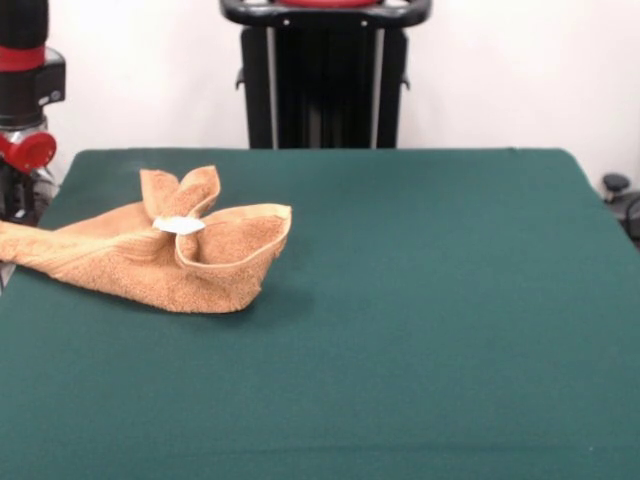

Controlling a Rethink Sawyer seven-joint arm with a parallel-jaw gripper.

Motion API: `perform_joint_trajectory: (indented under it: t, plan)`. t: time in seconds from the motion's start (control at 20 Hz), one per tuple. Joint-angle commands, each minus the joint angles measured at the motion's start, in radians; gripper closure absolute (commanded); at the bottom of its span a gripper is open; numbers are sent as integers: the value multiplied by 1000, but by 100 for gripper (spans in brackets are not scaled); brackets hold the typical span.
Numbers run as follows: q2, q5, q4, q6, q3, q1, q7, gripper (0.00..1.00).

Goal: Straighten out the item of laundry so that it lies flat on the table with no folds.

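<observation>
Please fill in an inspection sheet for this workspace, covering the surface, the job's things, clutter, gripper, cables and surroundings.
Surface: green table, mostly bare.
Job's things: towel bunched and folded at the picture's left, one end reaching the left table edge; a small white tag shows on top.
Clutter: nothing seen.
Gripper: in view at the left edge, below a red and black arm segment.
Cables: nothing seen.
Surroundings: black pedestal behind the table, white wall.

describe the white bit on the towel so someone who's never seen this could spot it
On the green table, look left to the crumpled orange-tan towel. Where its folds pinch together sits a small white tag, the only white thing on the cloth.
</observation>
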Motion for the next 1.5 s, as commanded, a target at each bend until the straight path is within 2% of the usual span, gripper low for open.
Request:
perform_joint_trajectory:
  t: [0.05, 0.25, 0.55, 0.85, 1.15, 1.3, 1.5]
  plan:
    - [43, 69, -18, -19, 98, 70, 118, 0]
    - [33, 73, -6, -49, 66, 101, 146, 0]
    - [9, 102, 22, -59, 91, 75, 142, 0]
    - [-42, 176, 24, 97, 89, 112, 127, 0]
    - [-47, 227, -8, 164, 54, 158, 132, 0]
    - [-36, 259, -20, 181, 40, 181, 149, 0]
    - [-4, 292, -10, 144, 17, 212, 189, 0]
